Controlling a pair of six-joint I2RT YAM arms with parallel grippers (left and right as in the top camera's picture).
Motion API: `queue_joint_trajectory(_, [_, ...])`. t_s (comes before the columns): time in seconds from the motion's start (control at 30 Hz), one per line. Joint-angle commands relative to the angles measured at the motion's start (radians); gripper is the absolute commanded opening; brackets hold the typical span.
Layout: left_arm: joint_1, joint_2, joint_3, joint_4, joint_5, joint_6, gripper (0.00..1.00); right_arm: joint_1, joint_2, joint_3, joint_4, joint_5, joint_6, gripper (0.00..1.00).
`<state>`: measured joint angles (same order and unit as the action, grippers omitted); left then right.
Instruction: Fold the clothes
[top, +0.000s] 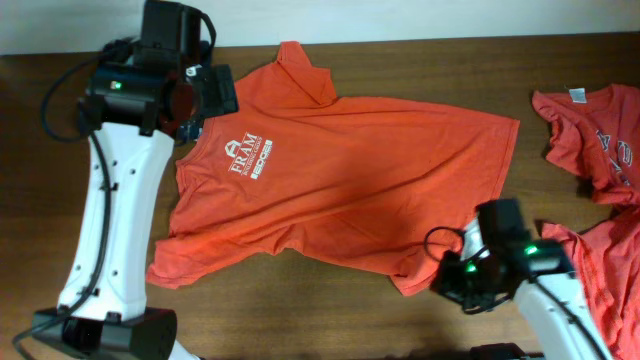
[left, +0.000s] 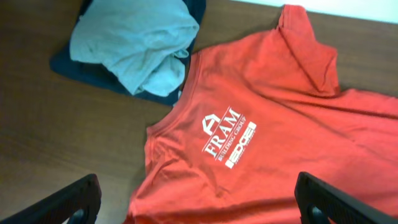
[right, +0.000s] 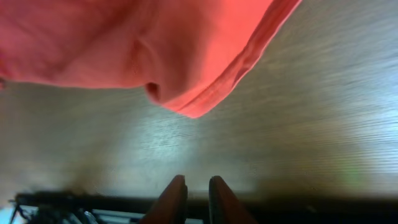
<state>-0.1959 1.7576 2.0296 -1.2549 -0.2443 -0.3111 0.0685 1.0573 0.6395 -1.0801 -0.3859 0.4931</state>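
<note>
Orange-red, thin knit cloth: the T-shirt (top: 350, 180) lies spread front-up on the brown wooden surface (top: 300, 310). Its collar points toward the left arm and its hem toward the right arm. A white "FRAM" chest logo (top: 248, 155) is readable. The far sleeve (top: 305, 70) is creased over on itself, and the near sleeve (top: 185, 265) lies flat.

Two more orange-red shirts sit crumpled at the right edge. One (top: 595, 140) shows part of some white lettering, and the other (top: 610, 275) is cut off by the frame.

The left claw (left: 199, 202) hangs above the collar area with its fingers spread wide and nothing between them. The right claw (right: 198, 198) sits low over bare wood just short of the hem corner (right: 193, 102). Its fingers are nearly pressed together and it holds nothing.

The shirt should be light and limp, with no stiffness, so it will likely drape, stretch and drag along the wood rather than slide as one piece. Pinching a single layer may be fiddly. The doubled seams look like the surest holds, meaning the hem corners, the shoulder seams beside the collar and the sleeve cuffs. The right claw would have to open before it can take that corner.

No basket, bin or box shows. Beyond the collar, a pale blue-grey garment (left: 134, 43) is heaped loosely on a dark navy one (left: 81, 71).
</note>
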Motion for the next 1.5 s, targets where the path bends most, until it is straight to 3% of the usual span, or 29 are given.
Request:
queue_joint_trajectory(0.0, [0.005,0.021,-0.040,0.038,-0.014,-0.011,0.99,0.055,0.001,-0.093,0.096,-0.051,0.161,0.23])
queue_joint_trajectory(0.17, [0.015,0.038,-0.040,0.048,-0.014,-0.011,0.99,0.076,0.034,-0.145,0.199,0.031,0.291,0.30])
queue_joint_trajectory(0.27, [0.016,0.045,-0.040,0.050,-0.014,-0.011,0.99,0.076,0.051,-0.146,0.245,0.069,0.314,0.49])
queue_joint_trajectory(0.33, [0.017,0.049,-0.040,0.051,-0.014,-0.011,0.99,0.076,0.064,-0.146,0.250,0.069,0.343,0.52])
queue_joint_trajectory(0.93, [0.017,0.050,-0.040,0.080,-0.015,-0.010,0.99,0.058,0.307,-0.146,0.374,-0.018,0.379,0.52])
queue_joint_trajectory(1.03, [0.017,0.050,-0.040,0.085,-0.015,-0.010,0.99,0.026,0.323,-0.146,0.375,-0.026,0.376,0.44])
queue_joint_trajectory(1.37, [0.017,0.050,-0.040,0.085,-0.015,-0.010,0.99,0.014,0.323,-0.132,0.389,-0.026,0.291,0.06])
queue_joint_trajectory(1.47, [0.017,0.050,-0.040,0.085,-0.015,-0.010,0.99,0.014,0.323,-0.097,0.381,-0.023,0.218,0.04])
